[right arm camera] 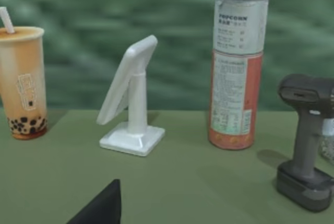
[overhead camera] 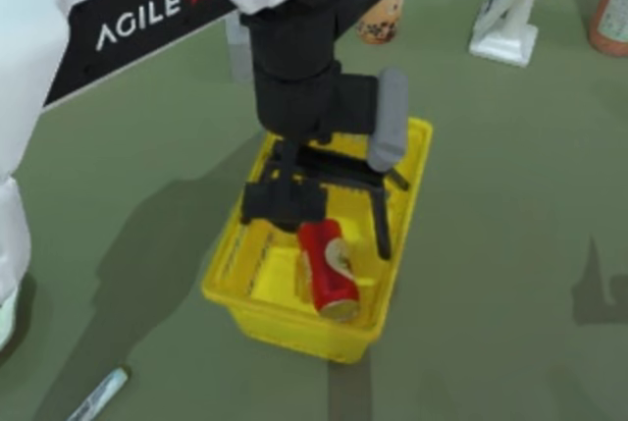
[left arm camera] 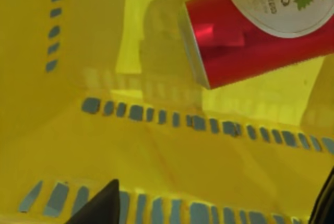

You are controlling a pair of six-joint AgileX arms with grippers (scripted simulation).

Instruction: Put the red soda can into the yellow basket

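One left claw [overhead camera: 294,207] spread above red soda can [overhead camera: 328,268].

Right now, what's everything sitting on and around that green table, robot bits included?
red soda can: one, red with a white label, lying on its side inside the yellow basket.
yellow basket: one, yellow, middle of the table.
bubble tea cup: one, orange-white with a straw, far side of the table.
white stand: one, white, far side, right of the cup.
popcorn canister: one, orange and pale grey, far right.
handheld scanner: one, dark grey, upright beside the canister.
silvery object: one, near left edge.
left gripper: black, over the basket, open, can released.
right gripper: one dark fingertip shows, parked.
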